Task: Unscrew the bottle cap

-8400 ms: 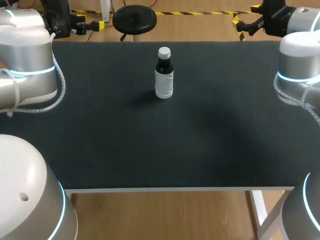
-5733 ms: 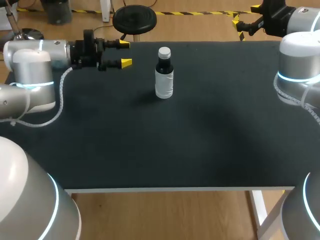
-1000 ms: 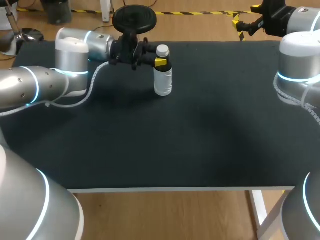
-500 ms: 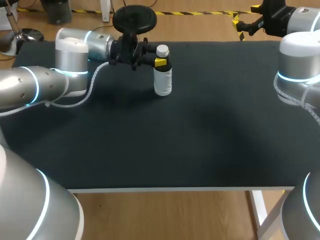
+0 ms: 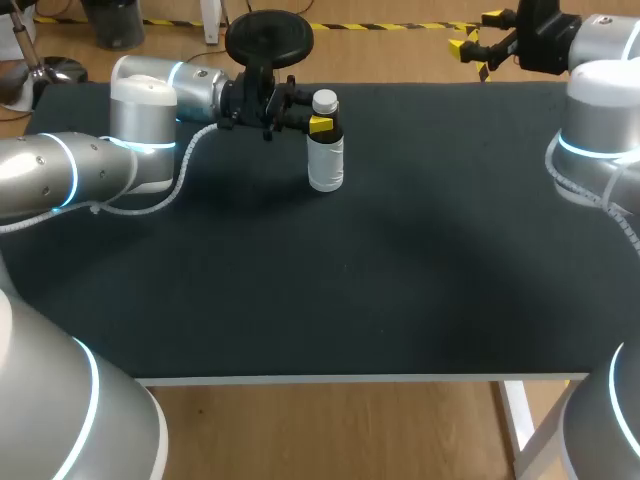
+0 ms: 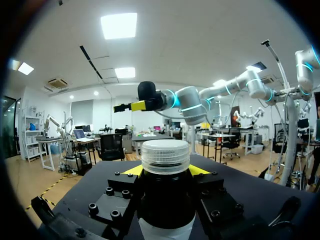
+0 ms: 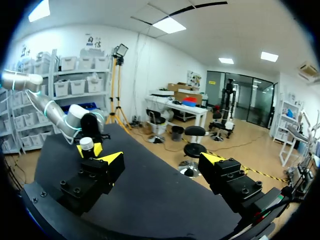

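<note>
Head view. The black table [image 5: 380,300] fills the lower and middle frame. In the upper centre the bottle [image 5: 326,148] stands upright on it, dark, with a white label [image 5: 326,170] and a white cap [image 5: 324,101] in place. The left arm [image 5: 150,95] enters from the upper left. The left gripper [image 5: 318,123] is closed about the bottle's dark neck, just below the cap. At the upper right, past the table's far edge, the right gripper [image 5: 474,32] hangs with its fingers wide apart, holding nothing, well apart from the bottle.

Left wrist view. The bottle's neck sits between the yellow tips, with a finger [image 6: 131,170] against each side and the cap above them.

Right wrist view. Beyond the spread fingertips [image 7: 112,159], the bottle appears far ahead on the table.
</note>
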Robot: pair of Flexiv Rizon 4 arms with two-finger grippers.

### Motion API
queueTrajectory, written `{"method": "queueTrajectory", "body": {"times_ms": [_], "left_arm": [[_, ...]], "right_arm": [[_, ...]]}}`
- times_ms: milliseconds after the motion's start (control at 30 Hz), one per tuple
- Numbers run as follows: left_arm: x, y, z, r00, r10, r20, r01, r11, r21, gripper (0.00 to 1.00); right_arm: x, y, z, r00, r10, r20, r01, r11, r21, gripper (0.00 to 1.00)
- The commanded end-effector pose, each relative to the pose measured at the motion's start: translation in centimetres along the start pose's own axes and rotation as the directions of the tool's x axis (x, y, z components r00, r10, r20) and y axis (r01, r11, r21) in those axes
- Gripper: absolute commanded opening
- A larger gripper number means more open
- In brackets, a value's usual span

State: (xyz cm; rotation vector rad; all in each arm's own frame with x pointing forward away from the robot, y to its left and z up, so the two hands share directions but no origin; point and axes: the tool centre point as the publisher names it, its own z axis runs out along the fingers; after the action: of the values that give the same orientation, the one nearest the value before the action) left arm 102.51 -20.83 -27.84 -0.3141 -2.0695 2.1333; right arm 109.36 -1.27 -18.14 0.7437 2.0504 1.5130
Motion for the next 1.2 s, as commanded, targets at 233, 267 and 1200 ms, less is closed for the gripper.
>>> {"method": "queueTrajectory", "body": {"times_ms": [233,267,1200], "left_arm": [[-0.3,0.2,0.0,1.000,0.001,-0.007,-0.001,1.000,0.004,0.00],[-0.3,0.2,0.0,1.000,0.001,-0.007,-0.001,1.000,0.004,0.00],[-0.3,0.2,0.0,1.000,0.001,-0.007,-0.001,1.000,0.004,0.00]], "right_arm": [[3.9,-0.7,0.8,0.998,-0.014,-0.064,0.009,0.996,-0.087,1.00],[4.3,-0.7,0.9,0.998,-0.016,-0.066,0.010,0.996,-0.091,1.00],[16.6,-2.3,5.4,0.925,0.001,-0.380,-0.033,0.996,-0.080,1.00]]}}
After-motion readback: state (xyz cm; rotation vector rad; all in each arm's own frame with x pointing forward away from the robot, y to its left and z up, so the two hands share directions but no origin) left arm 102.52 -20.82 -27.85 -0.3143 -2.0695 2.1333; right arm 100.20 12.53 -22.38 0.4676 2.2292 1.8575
